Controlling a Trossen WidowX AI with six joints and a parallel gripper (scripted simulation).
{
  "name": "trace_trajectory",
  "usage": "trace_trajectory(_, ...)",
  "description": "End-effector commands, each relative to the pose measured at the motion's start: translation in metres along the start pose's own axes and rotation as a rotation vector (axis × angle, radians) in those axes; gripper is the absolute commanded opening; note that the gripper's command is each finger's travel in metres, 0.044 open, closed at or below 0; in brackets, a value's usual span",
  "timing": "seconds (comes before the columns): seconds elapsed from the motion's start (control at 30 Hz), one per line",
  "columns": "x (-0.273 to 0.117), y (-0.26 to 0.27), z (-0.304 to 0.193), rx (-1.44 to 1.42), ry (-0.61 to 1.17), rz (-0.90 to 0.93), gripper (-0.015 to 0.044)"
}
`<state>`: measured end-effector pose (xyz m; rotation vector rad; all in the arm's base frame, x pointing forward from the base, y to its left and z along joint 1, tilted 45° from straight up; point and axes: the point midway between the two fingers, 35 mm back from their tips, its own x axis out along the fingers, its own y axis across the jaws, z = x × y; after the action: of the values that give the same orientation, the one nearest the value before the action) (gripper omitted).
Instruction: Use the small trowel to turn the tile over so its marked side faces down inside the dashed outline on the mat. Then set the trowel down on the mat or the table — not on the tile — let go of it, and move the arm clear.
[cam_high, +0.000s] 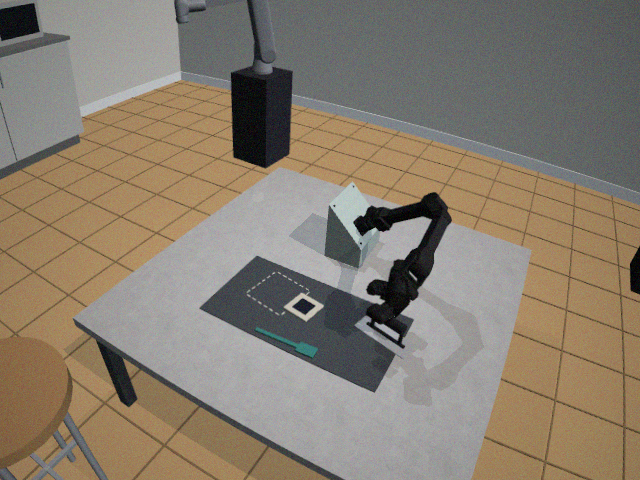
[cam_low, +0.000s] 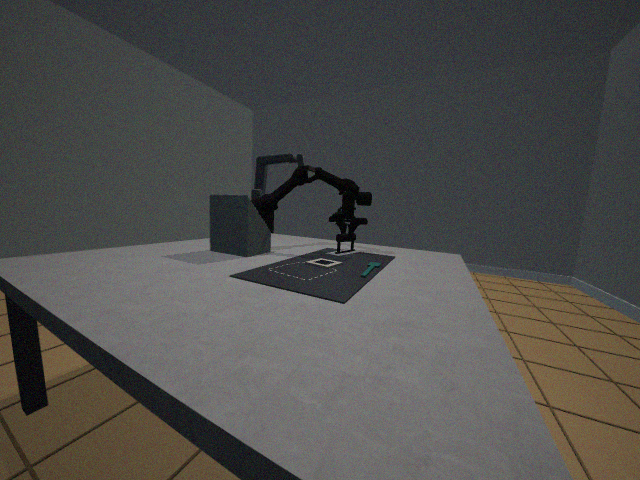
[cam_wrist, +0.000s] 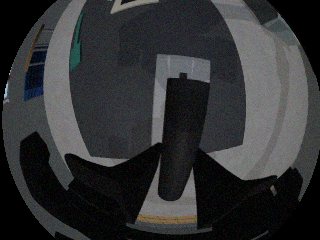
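Note:
The cream tile (cam_high: 292, 307) (cam_low: 337, 263) lies flat on the dark mat (cam_high: 232, 310) (cam_low: 333, 293), its dark square facing up. It overlaps one side of the dashed outline (cam_high: 247, 293) (cam_low: 308, 279); most of it lies beyond that side. My gripper (cam_high: 386, 314) (cam_low: 345, 237) (cam_wrist: 178, 150) is shut on the black handle of the trowel (cam_high: 397, 324) (cam_wrist: 184, 120). The trowel's pale flat blade (cam_high: 366, 325) (cam_wrist: 167, 65) is low over the mat's end, right of the tile in the top view. Whether it touches the mat is unclear.
A green spatula-like tool (cam_high: 306, 349) (cam_low: 371, 268) (cam_wrist: 76, 54) lies along the mat's front edge. A pale wedge-shaped block (cam_high: 342, 235) (cam_low: 230, 224) stands on the table (cam_high: 196, 273) (cam_low: 258, 330) beside the arm's base. Another arm on a black pedestal (cam_high: 261, 116) stands beyond the table.

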<state>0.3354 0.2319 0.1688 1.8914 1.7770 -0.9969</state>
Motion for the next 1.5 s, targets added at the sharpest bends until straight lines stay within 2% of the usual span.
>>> trace_trajectory(0.0,0.001,0.0,0.001,0.04,-0.005,-0.004,0.013)
trace_trajectory(0.17,0.001,0.0,0.001,0.04,-0.005,-0.004,0.013)
trace_trajectory(0.33,0.001,0.0,0.001,0.04,-0.005,-0.004,0.0261)
trace_trajectory(0.37,0.001,0.0,0.001,0.04,-0.005,-0.004,0.027)
trace_trajectory(0.97,0.001,0.0,0.001,0.04,-0.005,-0.004,0.027)
trace_trajectory(1.13,-0.041,-0.003,0.002,0.072,-0.004,-0.004,0.027)
trace_trajectory(1.37,-0.043,-0.003,0.002,0.074,-0.004,-0.004,0.027)
trace_trajectory(1.4,-0.045,-0.001,0.002,0.075,-0.004,0.007,0.0296)
trace_trajectory(1.47,-0.054,-0.001,0.002,0.075,-0.004,0.008,0.03)
